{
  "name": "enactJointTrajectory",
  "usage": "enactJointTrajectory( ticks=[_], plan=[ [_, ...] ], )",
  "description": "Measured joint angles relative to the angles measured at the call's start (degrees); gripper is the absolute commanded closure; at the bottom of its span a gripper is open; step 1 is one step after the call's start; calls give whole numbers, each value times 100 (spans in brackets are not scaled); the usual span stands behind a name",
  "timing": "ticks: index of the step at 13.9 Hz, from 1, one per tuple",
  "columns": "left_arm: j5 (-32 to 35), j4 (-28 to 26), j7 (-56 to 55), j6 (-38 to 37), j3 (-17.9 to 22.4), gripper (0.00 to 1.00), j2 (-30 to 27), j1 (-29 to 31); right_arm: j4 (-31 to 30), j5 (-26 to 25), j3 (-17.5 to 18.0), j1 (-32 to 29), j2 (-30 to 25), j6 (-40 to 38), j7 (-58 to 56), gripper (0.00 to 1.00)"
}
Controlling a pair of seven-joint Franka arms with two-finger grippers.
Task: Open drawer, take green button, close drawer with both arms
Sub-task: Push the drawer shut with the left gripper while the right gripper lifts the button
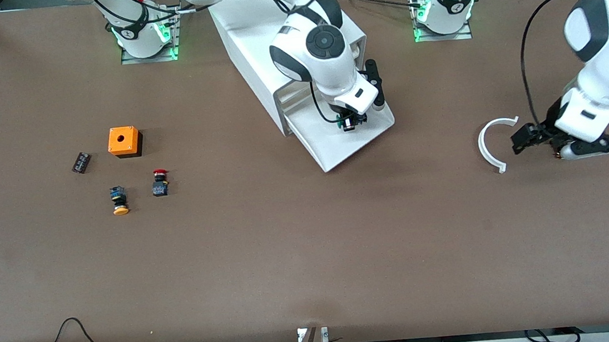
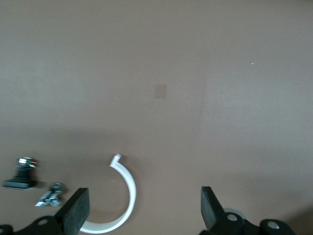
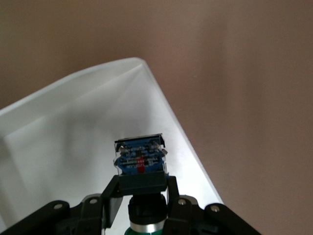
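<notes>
Drawer (image 1: 336, 148) pulled out of cabinet (image 1: 253, 42), right gripper (image 1: 348, 123) over it, fingers clamped on button (image 3: 141, 159), left gripper (image 1: 536, 140) spread wide, high above white ring (image 1: 489, 145)

text: none readable | labels: none | numbers: none | signs: none on any object or surface

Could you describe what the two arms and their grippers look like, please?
Both arms are glossy white with rounded shells and black bands and round dark caps at the joints. Each base is white, lit green at its foot. A black cable loops along the left arm. The right gripper and the left gripper are black with two blocky fingers; silver screws show on the right gripper's finger mounts.
</notes>
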Motion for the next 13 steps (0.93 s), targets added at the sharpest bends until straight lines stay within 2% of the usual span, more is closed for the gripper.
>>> enactJointTrajectory(
  ticks=[3,5,9,13],
  plan=[
    [0,-145,-1041,445,-166,0,456,-296,-4,-114,-180,-163,-403,-270,828,78],
    [0,-201,-1813,817,-185,0,868,-604,-70,-136,-410,-363,-548,-355,1155,78],
    [0,-218,-3360,1405,-224,0,1700,-1360,-310,-545,-1005,-666,-658,-350,1840,78],
    [-77,-257,-3756,1427,-346,0,1952,-1828,-1062,-569,-1165,-911,-946,-388,3465,77]
  ],
)
